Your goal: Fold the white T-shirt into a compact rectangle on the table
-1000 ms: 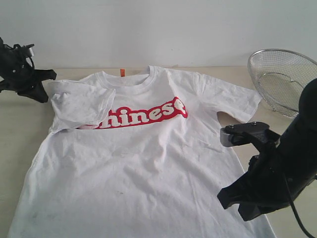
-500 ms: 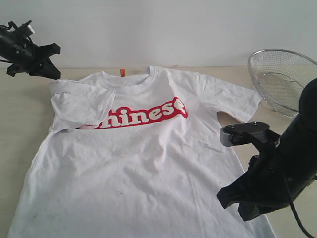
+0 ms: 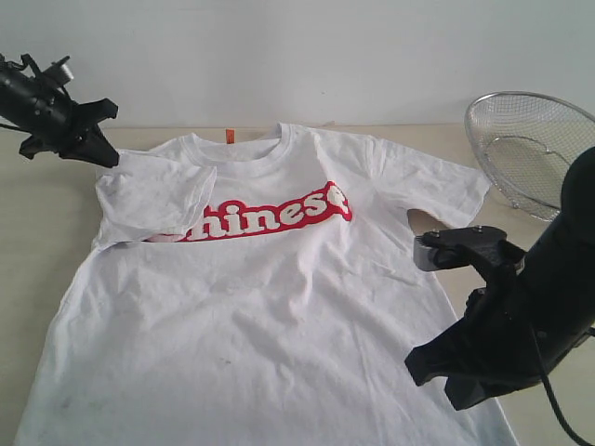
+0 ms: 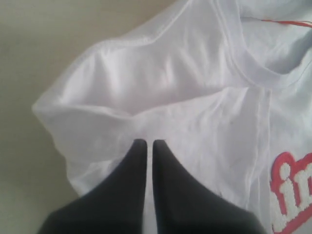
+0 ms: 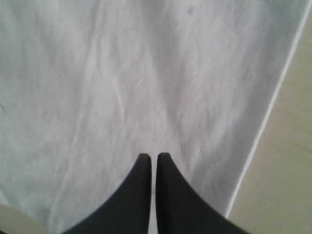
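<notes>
Left end effector [image 4: 146, 142]: fingers pressing together, gripping nothing, hanging just over the folded sleeve [image 3: 153, 200].
Right end effector [image 5: 150, 156]: fingers pressing together, empty, hovering over the T-shirt [image 3: 279, 307] near its side edge.
Left arm [image 3: 37, 102]: reaching in from the far left.
Right arm [image 3: 558, 279]: angling down at near right.
T-shirt: lying face up, wrinkled, on the counter [image 3: 28, 242], sleeve covering the start of the red lettering [image 3: 270, 216].

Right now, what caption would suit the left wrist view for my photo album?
Shut left gripper over the white T-shirt, one sleeve folded inward, on the table.
</notes>
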Available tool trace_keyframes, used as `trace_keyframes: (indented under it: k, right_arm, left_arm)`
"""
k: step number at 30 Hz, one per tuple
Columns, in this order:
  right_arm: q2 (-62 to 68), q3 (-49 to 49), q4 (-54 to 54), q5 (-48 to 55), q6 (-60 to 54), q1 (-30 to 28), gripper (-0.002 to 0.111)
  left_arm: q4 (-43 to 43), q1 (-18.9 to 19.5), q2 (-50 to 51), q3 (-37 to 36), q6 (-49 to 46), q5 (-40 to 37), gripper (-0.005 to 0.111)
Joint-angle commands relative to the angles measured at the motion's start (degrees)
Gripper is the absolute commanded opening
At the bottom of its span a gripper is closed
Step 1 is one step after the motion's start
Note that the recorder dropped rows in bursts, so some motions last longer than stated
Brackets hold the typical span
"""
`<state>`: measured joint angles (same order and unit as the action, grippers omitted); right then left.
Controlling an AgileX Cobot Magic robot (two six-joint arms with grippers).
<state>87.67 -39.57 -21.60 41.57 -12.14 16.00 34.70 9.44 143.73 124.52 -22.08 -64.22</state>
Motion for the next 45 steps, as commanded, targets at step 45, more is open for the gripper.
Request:
trace_keyframes:
  k: [45]
  right_arm:
    - [-0.13, -9.88, -14.12, 0.16, -7.90, -17.42, 0.000]
  left_arm:
    - [13.43, -4.81, -4.83, 5.27, 4.10, -5.74, 0.005]
